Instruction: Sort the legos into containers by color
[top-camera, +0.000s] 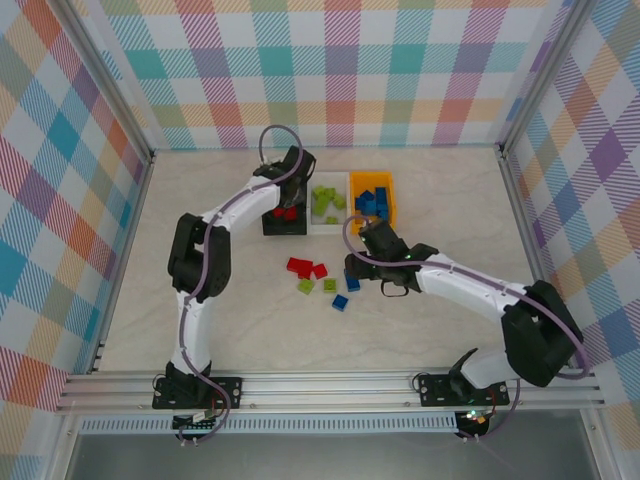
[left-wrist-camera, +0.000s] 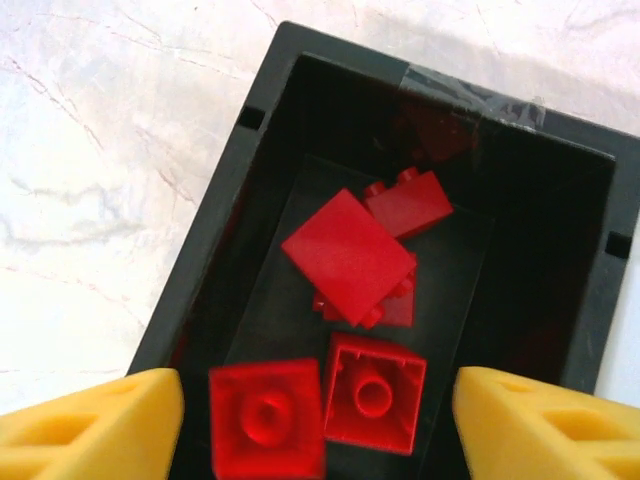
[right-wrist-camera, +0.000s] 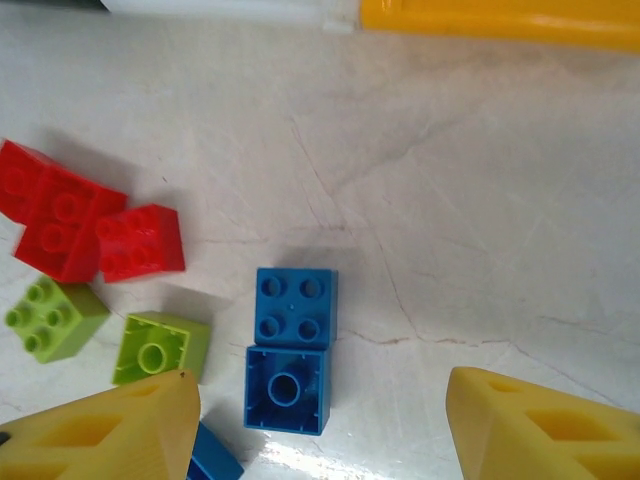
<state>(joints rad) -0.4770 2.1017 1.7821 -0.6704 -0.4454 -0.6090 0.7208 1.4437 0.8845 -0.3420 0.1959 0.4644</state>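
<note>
Legos (left-wrist-camera: 350, 255) lie in the black container (left-wrist-camera: 225, 210) under the spread left hand (left-wrist-camera: 318, 412).

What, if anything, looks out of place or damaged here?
Nothing is sorted wrongly: the black bin holds only red bricks. One oddity: clear tape is stuck across one rim of that bin, perhaps a repair. On the table, a blue brick lies upside down, hollow side up.

Pale marbled tabletop (top-camera: 450, 200), carrying black bin (top-camera: 285, 229), white bin (top-camera: 330, 229), orange-yellow bin (top-camera: 392, 200) in a row; loose legos (top-camera: 300, 267), red, green, blue, scattered nearer.
</note>
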